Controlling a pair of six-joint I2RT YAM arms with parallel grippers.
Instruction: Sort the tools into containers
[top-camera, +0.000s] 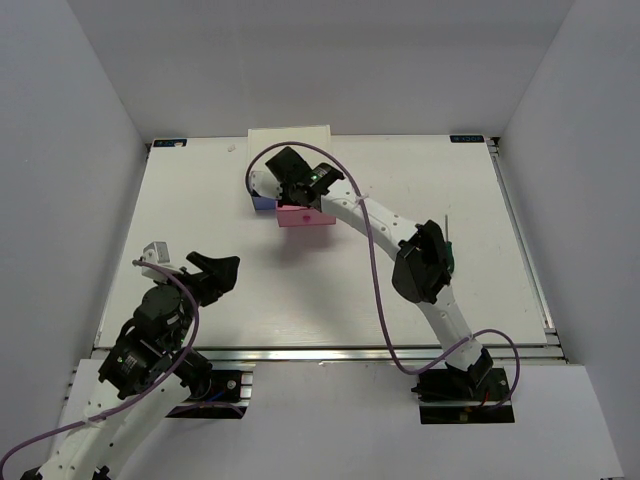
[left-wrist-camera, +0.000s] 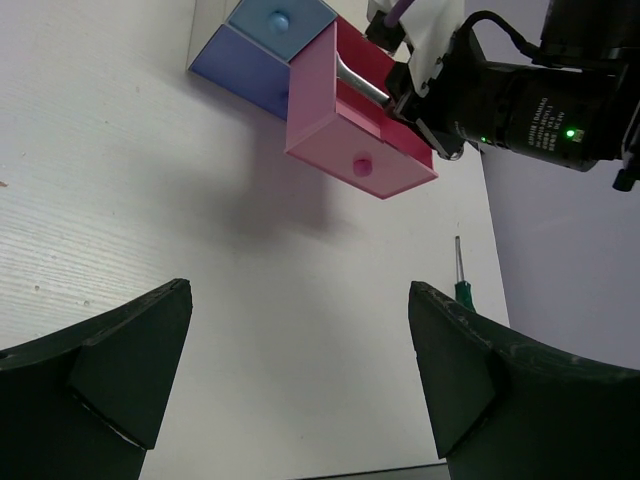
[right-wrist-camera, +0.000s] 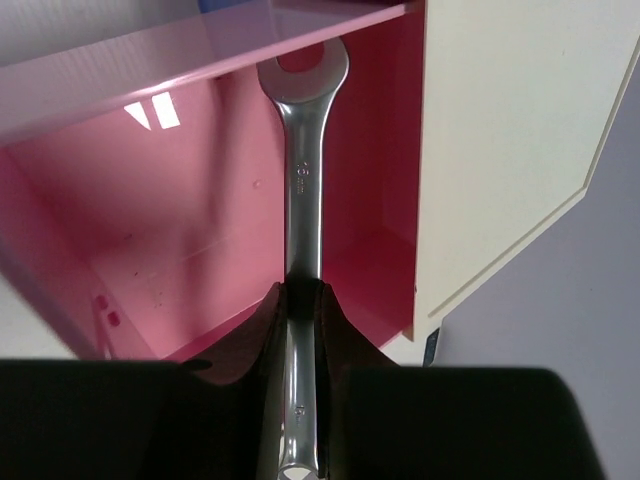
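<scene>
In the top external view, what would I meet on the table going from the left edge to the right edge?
The left gripper, open → pink drawer, pulled out → green-handled screwdriver. The right gripper with the wrench overlaps the drawer, so it is left out.

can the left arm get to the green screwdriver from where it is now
Probably not easily. The green-handled screwdriver lies on the table's far right, close beside the right arm's elbow, which stretches toward the pink drawer. The open left gripper has bare table ahead, but that arm crowds the spot.
</scene>
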